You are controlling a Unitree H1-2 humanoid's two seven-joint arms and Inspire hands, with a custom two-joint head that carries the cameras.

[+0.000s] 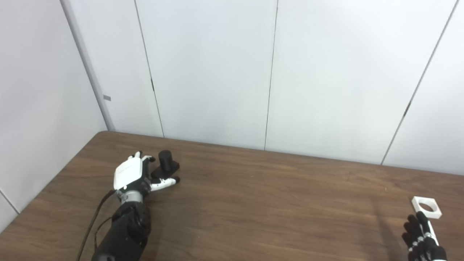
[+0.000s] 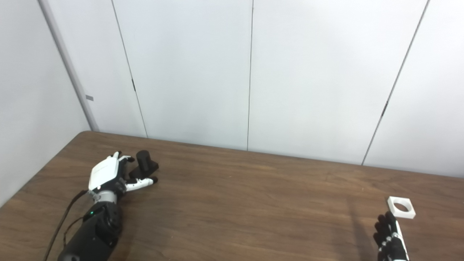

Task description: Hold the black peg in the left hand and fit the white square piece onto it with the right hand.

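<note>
The black peg (image 1: 166,165) stands upright on its square base on the brown table (image 1: 253,203) at the far left. My left hand (image 1: 136,174) lies open beside it, fingers spread around the base, thumb stretched along its near side; it is not lifted. The white square piece (image 1: 426,207) with a round hole lies flat on the table at the far right. My right hand (image 1: 421,237) is just below it at the picture's bottom edge, fingers extended and pointing toward the piece, their tips close to its near edge. It holds nothing.
White wall panels (image 1: 232,72) stand right behind the table's far edge and along its left side. A black cable (image 1: 92,221) runs along my left forearm. The table's left edge is close to the left arm.
</note>
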